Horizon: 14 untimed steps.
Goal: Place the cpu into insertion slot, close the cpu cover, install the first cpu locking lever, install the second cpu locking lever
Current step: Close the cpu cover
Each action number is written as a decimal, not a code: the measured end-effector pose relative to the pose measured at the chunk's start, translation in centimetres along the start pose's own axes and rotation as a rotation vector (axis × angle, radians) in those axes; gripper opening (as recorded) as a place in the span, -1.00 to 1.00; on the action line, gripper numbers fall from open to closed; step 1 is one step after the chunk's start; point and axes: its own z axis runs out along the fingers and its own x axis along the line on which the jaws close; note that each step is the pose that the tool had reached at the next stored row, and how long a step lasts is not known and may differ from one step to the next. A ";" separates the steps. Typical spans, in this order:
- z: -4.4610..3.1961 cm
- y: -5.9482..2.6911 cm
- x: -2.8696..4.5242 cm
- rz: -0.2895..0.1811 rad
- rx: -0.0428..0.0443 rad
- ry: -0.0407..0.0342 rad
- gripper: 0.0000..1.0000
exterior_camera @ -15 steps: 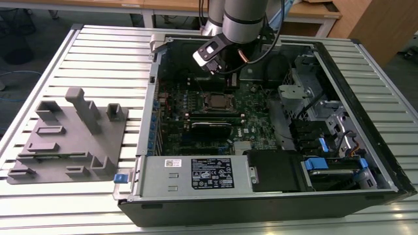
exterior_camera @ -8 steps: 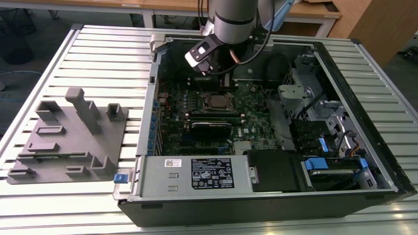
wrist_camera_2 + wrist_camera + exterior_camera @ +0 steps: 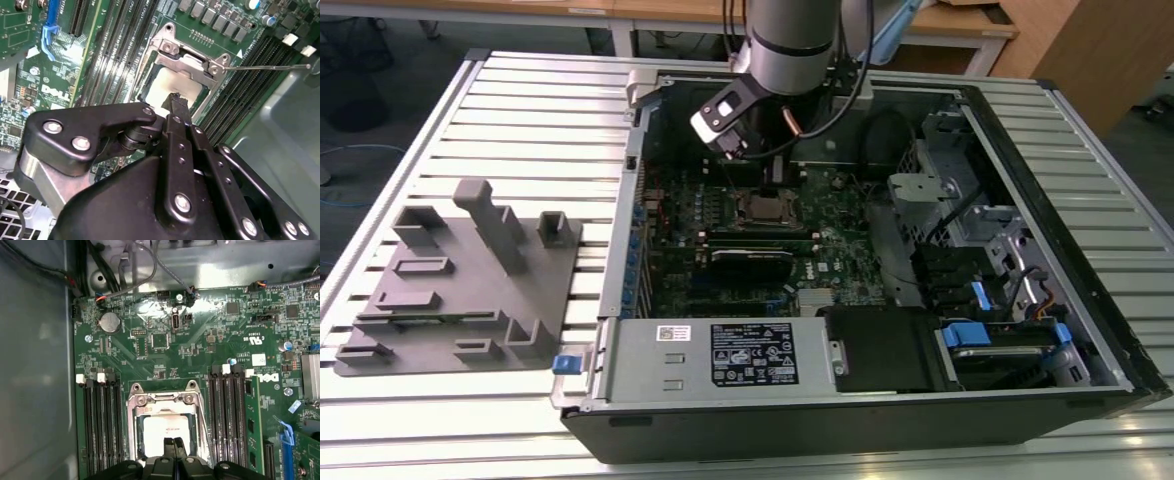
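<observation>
slatted table (image 3: 494, 110) first, open computer case (image 3: 854, 432) sat on it, arm (image 3: 787, 40) reaching in from above. green board (image 3: 200, 345) spread wide below, long black memory slots (image 3: 100, 425) flanking both sides of the insertion slot (image 3: 739, 212). cpu cover (image 3: 162, 399) folded down flat by the look of it, cpu (image 3: 165, 425) seated inside and showing pale through the window. gripper (image 3: 175, 446) right over the chip's edge, jaws pressed together with nothing between them. thin locking lever (image 3: 265, 67) sticking out free toward the case wall, not hooked. looks like lever work now, with chip and cover already dealt with. best done with a steady push on the rod near its bend, swung down and tucked under its catch, no scraping across the chip. tight all round: slot latches hard by the frame, grey wall near the lever tip, cables (image 3: 125, 270) at the board's edge. open room only straight up, so best to come in and out vertically.
</observation>
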 end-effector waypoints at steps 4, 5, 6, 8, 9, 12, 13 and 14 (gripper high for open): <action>0.02 -0.12 -0.01 0.000 -0.0002 0.0002 -0.79; 0.04 -0.29 -0.02 0.000 -0.0006 0.0002 -0.79; 0.05 -0.43 -0.03 0.000 -0.0011 0.0003 -0.79; 0.05 -0.50 -0.04 0.000 -0.0012 0.0001 -0.79; 0.05 -0.50 -0.04 0.000 -0.0012 0.0001 -0.79; 0.05 -0.51 -0.04 0.000 -0.0012 0.0001 -0.79; 0.05 -0.51 -0.04 0.000 -0.0012 0.0001 -0.79; 0.05 -0.51 -0.04 0.000 -0.0012 0.0001 -0.79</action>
